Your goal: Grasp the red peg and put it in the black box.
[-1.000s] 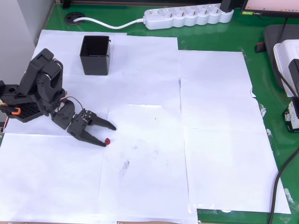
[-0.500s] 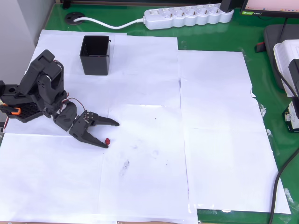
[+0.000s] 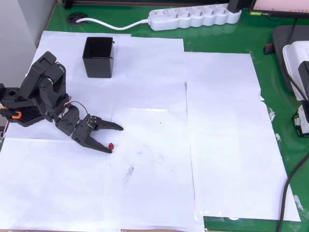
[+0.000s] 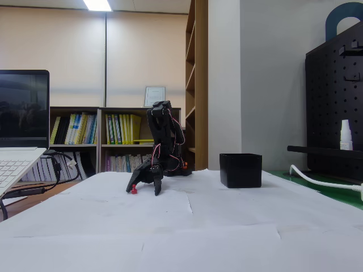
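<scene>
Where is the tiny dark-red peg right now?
In the overhead view, the tiny dark-red rounded peg lies on the white paper, left of centre, between the open black two-finger gripper's fingertips, nearer the lower one, well below the square black plastic box.

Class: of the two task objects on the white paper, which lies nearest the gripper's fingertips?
The red peg, lying right beside the open gripper's lower fingertip; the black box stands well away, up near the top of the overhead view.

arm [image 3: 41,92] – folded low, reaching right in overhead view | gripper [image 3: 116,139] – jaws spread wide, fingertips down at the surface | holding nothing
</scene>
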Controlling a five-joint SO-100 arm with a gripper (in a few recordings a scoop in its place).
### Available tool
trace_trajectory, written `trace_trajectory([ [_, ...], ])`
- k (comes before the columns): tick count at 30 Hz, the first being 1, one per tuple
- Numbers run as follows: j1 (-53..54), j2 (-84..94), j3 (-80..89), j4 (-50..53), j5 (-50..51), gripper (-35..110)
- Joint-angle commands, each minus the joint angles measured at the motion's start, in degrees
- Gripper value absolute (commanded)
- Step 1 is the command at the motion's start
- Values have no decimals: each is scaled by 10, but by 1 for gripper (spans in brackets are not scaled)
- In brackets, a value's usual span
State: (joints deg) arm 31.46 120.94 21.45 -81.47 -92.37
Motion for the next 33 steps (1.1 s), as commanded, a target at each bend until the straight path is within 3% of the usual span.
trace_trajectory([
  [1, -1, 11, -13, -11, -14, 36],
  [19, 0, 18, -14, -14, -18, 34],
  [20, 0, 18, -14, -14, -18, 32],
  [24, 0, 18, -14, -17, -9, 0],
  [33, 3, 22, -13, -18, -8, 0],
])
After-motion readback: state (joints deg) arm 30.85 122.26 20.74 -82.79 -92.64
